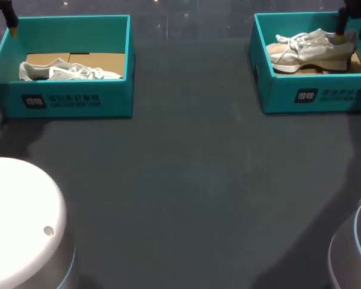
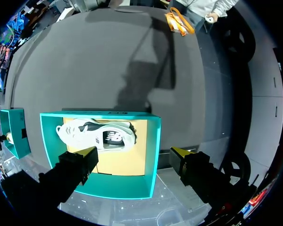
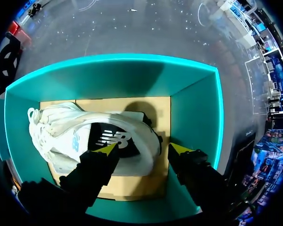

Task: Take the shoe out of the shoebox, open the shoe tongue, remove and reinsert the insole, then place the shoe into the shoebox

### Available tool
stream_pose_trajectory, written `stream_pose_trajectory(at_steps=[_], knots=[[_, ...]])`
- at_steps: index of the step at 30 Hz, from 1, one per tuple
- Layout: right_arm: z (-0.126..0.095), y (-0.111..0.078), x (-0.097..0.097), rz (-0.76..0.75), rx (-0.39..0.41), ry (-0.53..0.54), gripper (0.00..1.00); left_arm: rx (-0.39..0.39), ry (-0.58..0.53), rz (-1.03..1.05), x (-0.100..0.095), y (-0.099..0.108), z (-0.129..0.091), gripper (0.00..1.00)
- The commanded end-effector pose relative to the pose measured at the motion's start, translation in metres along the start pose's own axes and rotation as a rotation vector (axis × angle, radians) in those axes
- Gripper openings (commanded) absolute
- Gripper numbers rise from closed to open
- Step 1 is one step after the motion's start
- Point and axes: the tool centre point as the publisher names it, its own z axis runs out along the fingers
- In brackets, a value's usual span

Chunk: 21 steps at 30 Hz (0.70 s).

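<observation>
Right pincer (image 3: 142,149) hangs low inside the teal cardboard shoebox (image 3: 194,117) at the far right of the dark grey tabletop (image 1: 186,180), fingers spread wide and holding nothing. The pale grey lace-up trainer (image 3: 75,136) lies on the box floor, long axis left to right in the scene, toe left and heel right. The spread of the fingers runs along that same axis. One yellow tip sits over the dark shoe opening, the other just past the heel over bare cardboard, so the heel wall lies between them. Toe and laces run off beside the first finger. I judge a straight drop would take the heel. Left pincer (image 2: 134,151), also spread and empty, hovers higher over the second teal shoebox (image 2: 153,141) at far left. Its white trainer (image 2: 96,134) lies ahead of the fingers. Right arm looks nearer a grasp.
</observation>
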Motion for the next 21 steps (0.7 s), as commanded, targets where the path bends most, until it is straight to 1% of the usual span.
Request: stream_pose_trajectory(at_steps=[1, 8, 11, 13, 18, 21], knots=[[0.005, 0.005, -0.002, 0.009, 0.016, -0.001, 0.64, 0.000, 0.001, 0.001, 0.001, 0.000, -0.001, 1.00], [0.011, 0.002, -0.007, 0.031, 0.030, -0.003, 0.63, 0.000, 0.001, 0.001, 0.001, 0.000, -0.001, 1.00], [0.015, 0.002, -0.009, 0.041, 0.043, -0.001, 0.64, 0.000, 0.001, 0.001, 0.001, 0.000, -0.001, 1.00], [0.018, 0.002, -0.009, 0.046, 0.050, 0.002, 0.67, 0.000, 0.001, 0.001, 0.001, 0.000, -0.001, 1.00], [0.025, 0.002, -0.007, 0.053, 0.064, 0.012, 0.65, 0.000, 0.001, 0.001, 0.001, 0.000, -0.001, 1.00], [0.028, 0.001, -0.006, 0.056, 0.072, 0.019, 0.65, 0.000, 0.001, 0.001, 0.001, 0.000, -0.001, 1.00]])
